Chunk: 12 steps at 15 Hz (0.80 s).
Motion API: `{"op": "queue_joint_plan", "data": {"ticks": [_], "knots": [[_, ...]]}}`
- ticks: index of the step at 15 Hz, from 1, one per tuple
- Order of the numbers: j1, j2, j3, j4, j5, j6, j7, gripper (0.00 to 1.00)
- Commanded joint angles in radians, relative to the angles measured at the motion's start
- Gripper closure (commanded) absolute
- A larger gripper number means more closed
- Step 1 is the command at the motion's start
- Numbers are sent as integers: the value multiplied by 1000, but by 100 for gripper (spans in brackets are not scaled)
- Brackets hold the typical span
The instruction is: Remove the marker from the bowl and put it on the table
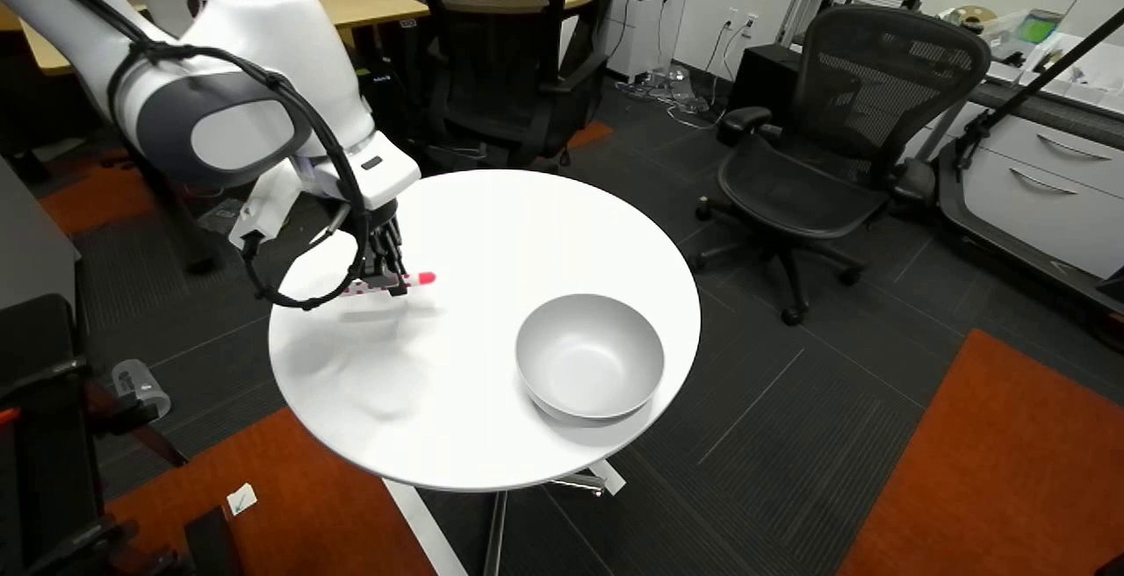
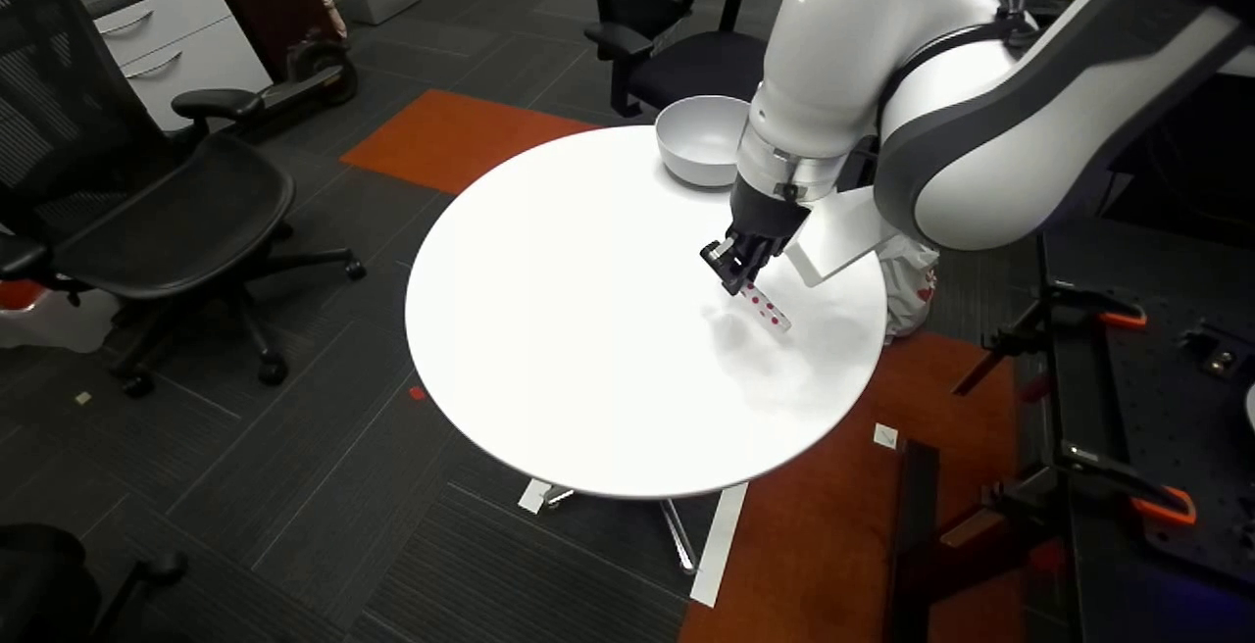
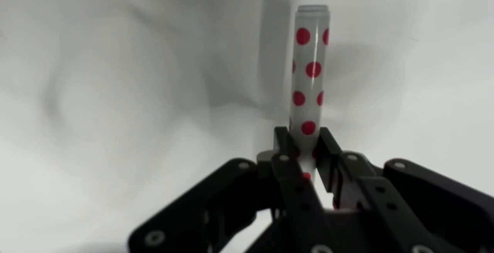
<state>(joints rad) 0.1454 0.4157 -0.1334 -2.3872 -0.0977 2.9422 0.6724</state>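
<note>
- the gripper (image 3: 303, 141) has its two fingers pinched on the marker (image 3: 308, 71), spotted body poking out one side, red cap (image 1: 427, 278) out the other.
- the marker hangs over the table (image 1: 465, 400), well apart from the bowl (image 1: 590, 361); its shadow (image 3: 272, 52) falls beside it, so i'd guess it isn't touching down yet.
- let go at that height and it would likely drop and roll, being round; the table's edge isn't far off where the arm (image 1: 263, 32) reaches in, so it could end up on the floor (image 1: 764, 471).
- come down too far and the marker gets squeezed against the table, or the fingertips scrape.
- if it's tilted, which i can't judge well, one end would land first and twist in the grip.
- a cable loop (image 1: 307, 304) droops close by; on the way up it might nudge the marker.
</note>
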Motion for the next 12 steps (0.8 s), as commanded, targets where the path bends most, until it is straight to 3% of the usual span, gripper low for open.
{"op": "queue_joint_plan", "data": {"ticks": [1, 3, 9, 12], "knots": [[58, 34, -46, 18, 31, 42, -20, 55], [77, 37, -60, 20, 36, 41, -18, 49], [141, -53, -128, -5, 30, 2, 1, 4], [115, -133, -95, -19, 55, -42, -20, 0]]}}
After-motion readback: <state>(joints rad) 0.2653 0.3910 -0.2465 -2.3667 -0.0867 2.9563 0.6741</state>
